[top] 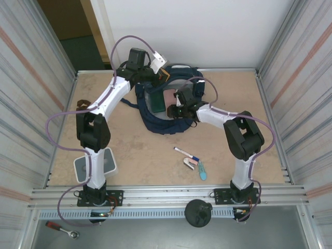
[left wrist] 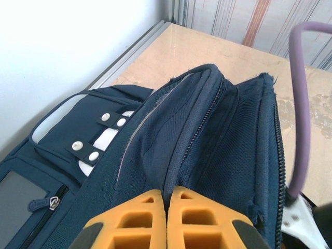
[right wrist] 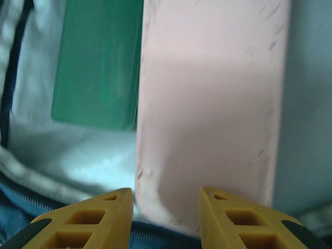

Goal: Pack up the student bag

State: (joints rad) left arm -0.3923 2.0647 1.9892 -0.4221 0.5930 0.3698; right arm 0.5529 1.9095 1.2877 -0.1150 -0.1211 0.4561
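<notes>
Student bag (top: pixel 162 127): lying open-mouthed on counter (top: pixel 140 150).
Inside bag: green flat case (right wrist: pixel 96 67), pink pouch (right wrist: pixel 207 104).
At bag's rim: left gripper (left wrist: pixel 167 193), pinched shut on fabric.
Over the pouch: right gripper (right wrist: pixel 166 194), half-open, grip unclear.
Outside bag, apparently unpacked: pen (top: pixel 185 153), teal item (top: pixel 201 170).

Navy student bag (left wrist: pixel 207 135), grey lining (right wrist: pixel 78 155), pink pouch (right wrist: pixel 212 104), green case (right wrist: pixel 98 62).
</notes>
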